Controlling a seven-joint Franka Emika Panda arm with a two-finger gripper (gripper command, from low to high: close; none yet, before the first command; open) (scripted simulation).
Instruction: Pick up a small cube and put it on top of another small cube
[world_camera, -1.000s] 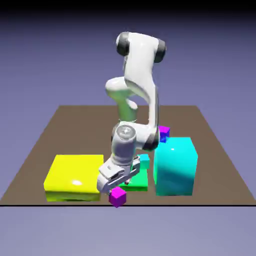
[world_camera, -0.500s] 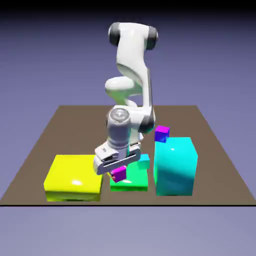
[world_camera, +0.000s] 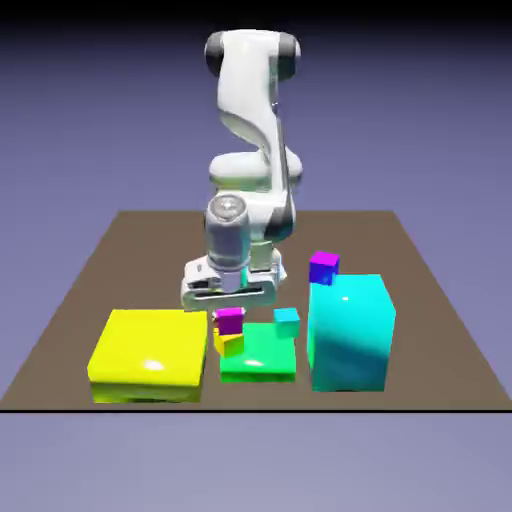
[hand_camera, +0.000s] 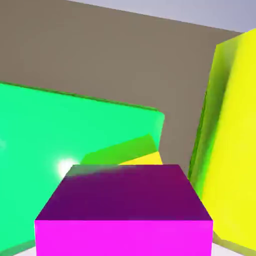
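Note:
The tiny magenta cube (world_camera: 230, 320) rests on top of the tiny yellow cube (world_camera: 229, 345), which sits on the left edge of the flat green block (world_camera: 262, 362). My gripper (world_camera: 231, 308) hangs straight over the pair, its jaws shut on the magenta cube. In the hand view the magenta cube (hand_camera: 125, 200) fills the bottom and hides the fingertips. A sliver of the yellow cube (hand_camera: 143, 159) peeks out behind it.
A large flat yellow block (world_camera: 145, 350) lies at the exterior view's left, close to the stack. A tall cyan block (world_camera: 350, 330) stands at the right with a purple-and-blue small cube (world_camera: 323, 266) on it. A small cyan cube (world_camera: 287, 320) sits on the green block.
The gripper carried the magenta cube up from the table's front edge and back onto the yellow cube. Its jaws, shut on the cube half a second ago, still hold it.

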